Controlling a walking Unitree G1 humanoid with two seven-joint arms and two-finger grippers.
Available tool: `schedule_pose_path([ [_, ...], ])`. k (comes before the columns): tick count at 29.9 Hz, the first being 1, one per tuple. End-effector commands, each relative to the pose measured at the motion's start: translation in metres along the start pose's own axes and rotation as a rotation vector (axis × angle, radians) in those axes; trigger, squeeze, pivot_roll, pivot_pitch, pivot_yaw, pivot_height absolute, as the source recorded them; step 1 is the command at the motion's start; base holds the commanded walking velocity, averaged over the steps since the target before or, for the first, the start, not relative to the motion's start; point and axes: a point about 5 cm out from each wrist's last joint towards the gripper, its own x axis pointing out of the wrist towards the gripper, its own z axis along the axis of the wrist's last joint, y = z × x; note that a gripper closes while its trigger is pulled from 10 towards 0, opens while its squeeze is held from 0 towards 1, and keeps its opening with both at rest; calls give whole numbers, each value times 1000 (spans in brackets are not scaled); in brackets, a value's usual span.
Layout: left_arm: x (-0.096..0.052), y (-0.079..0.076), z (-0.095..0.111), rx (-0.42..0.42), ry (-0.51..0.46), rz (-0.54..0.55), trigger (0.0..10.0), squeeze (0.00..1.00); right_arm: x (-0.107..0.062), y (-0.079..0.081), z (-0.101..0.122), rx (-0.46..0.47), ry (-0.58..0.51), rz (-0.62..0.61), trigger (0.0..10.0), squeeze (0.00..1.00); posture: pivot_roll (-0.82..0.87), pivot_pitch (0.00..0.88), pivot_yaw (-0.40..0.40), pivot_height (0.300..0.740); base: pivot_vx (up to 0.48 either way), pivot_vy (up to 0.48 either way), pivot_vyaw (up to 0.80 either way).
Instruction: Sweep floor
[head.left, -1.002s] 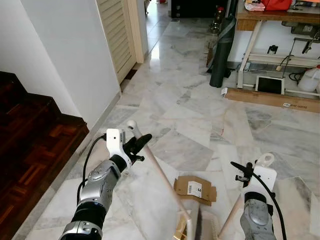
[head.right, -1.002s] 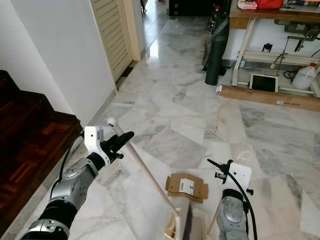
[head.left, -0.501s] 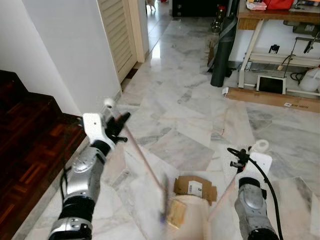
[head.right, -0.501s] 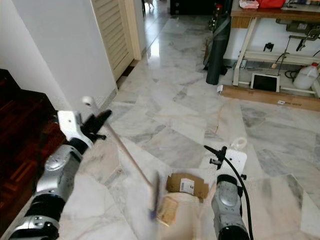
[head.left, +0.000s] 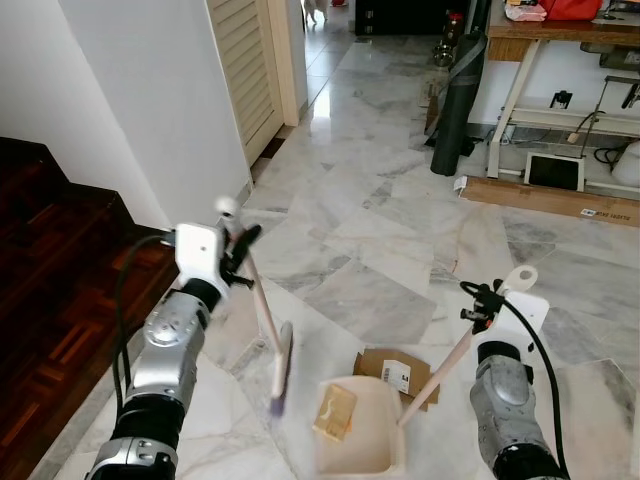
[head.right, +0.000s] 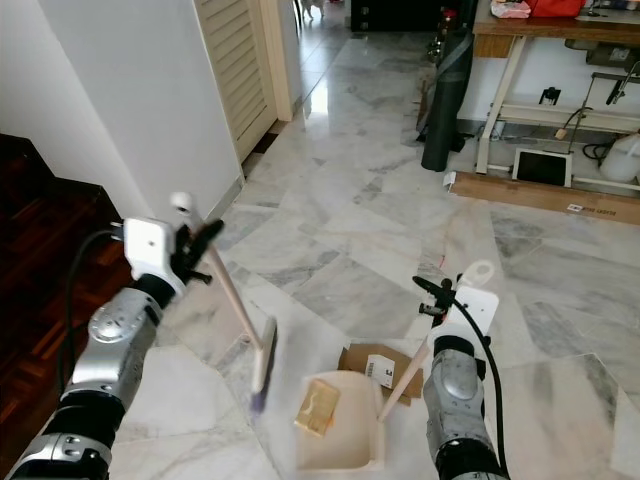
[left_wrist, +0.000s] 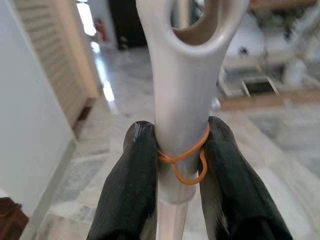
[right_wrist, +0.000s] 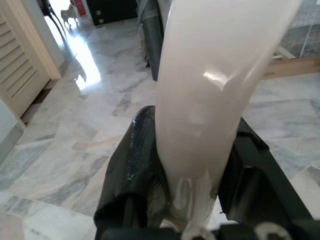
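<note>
My left gripper (head.left: 243, 247) is shut on the white top of a broom handle (left_wrist: 182, 95); a rubber band wraps the handle between the fingers (left_wrist: 131, 185). The broom (head.left: 263, 318) slants down to its head (head.left: 281, 372) on the marble floor. My right gripper (head.left: 482, 298) is shut on the handle (right_wrist: 210, 75) of a cream dustpan (head.left: 377, 432), which rests on the floor in front of me. A tan scrap (head.left: 334, 412) lies inside the pan. A flattened piece of brown cardboard (head.left: 392, 372) with a white label lies just behind the pan.
A dark wooden stair landing (head.left: 50, 270) and a white wall (head.left: 140, 90) stand at the left. A louvered door (head.left: 245, 60) is farther back. A wooden workbench (head.left: 560, 40), a dark rolled mat (head.left: 455, 100), a long plank (head.left: 550, 200) and a jug stand at the back right.
The broom head has swung left, away from the dustpan, and the tan scrap now lies inside the pan. The dustpan sits flatter on the floor. The camera has shifted slightly.
</note>
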Motion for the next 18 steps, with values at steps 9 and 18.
schedule_pose_path([
  [9,3,-14,-8,-110,34,-92,10000,0,7,9,17,46,-65,29,10000,0,-5,0,104,740,0,0,0],
  [18,16,-25,2,-255,-15,-132,10000,0,7,12,20,61,-70,50,10000,0,-16,0,107,740,0,0,0],
])
